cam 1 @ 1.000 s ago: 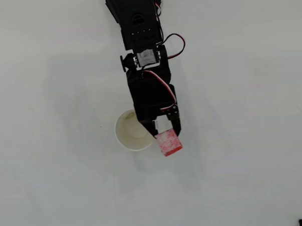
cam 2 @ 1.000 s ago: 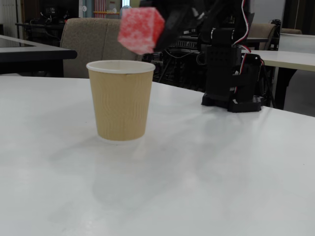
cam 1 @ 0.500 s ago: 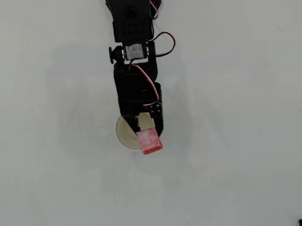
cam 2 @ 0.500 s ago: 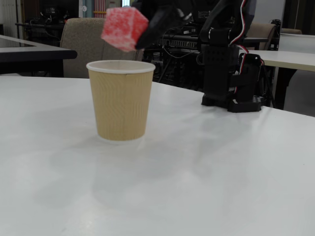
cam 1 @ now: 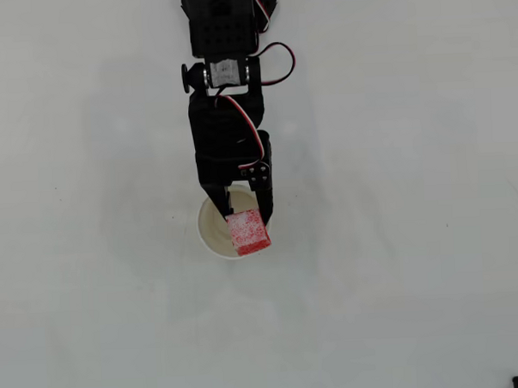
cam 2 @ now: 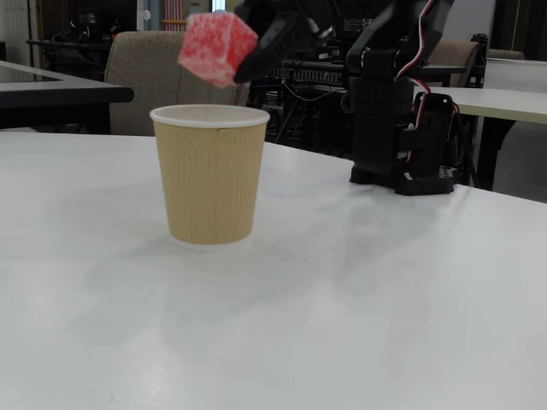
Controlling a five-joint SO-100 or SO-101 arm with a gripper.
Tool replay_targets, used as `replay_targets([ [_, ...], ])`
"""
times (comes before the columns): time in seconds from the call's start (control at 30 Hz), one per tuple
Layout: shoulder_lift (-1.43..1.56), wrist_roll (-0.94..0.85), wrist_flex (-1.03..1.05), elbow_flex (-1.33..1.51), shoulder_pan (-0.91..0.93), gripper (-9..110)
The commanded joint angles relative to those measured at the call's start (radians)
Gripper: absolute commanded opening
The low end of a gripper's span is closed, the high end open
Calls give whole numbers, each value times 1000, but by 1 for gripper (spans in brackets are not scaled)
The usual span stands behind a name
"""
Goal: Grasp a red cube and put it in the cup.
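Note:
My black gripper (cam 1: pixel 245 219) is shut on the red cube (cam 1: pixel 248 231), a small red block with whitish speckled faces. In the overhead view the cube hangs over the lower right part of the cup (cam 1: pixel 214 232), overlapping its rim. The fixed view shows the red cube (cam 2: pixel 216 48) held in the air, tilted, a little above the cup's (cam 2: pixel 209 174) white rim. There my gripper (cam 2: pixel 248 53) reaches in from the right. The cup stands upright on the white table and looks tan and ribbed from the side, cream inside.
The arm's base (cam 2: pixel 400 128) stands behind the cup on the right in the fixed view. Chairs and other tables fill the background. A small dark object (cam 1: pixel 516 379) lies at the overhead view's bottom right corner.
The arm has swung left in the overhead view, carrying the cube from beside the cup's right rim to over its opening. The grip is unchanged.

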Motion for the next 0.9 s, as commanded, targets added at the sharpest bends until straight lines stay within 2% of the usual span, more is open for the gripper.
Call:
replay_targets([
  [0.0, 25, 20, -5, -23, 9, 4],
  [0.3, 29, 15, -3, -21, 25, 21],
  [0.87, 26, 9, 3, -8, 38, 22],
])
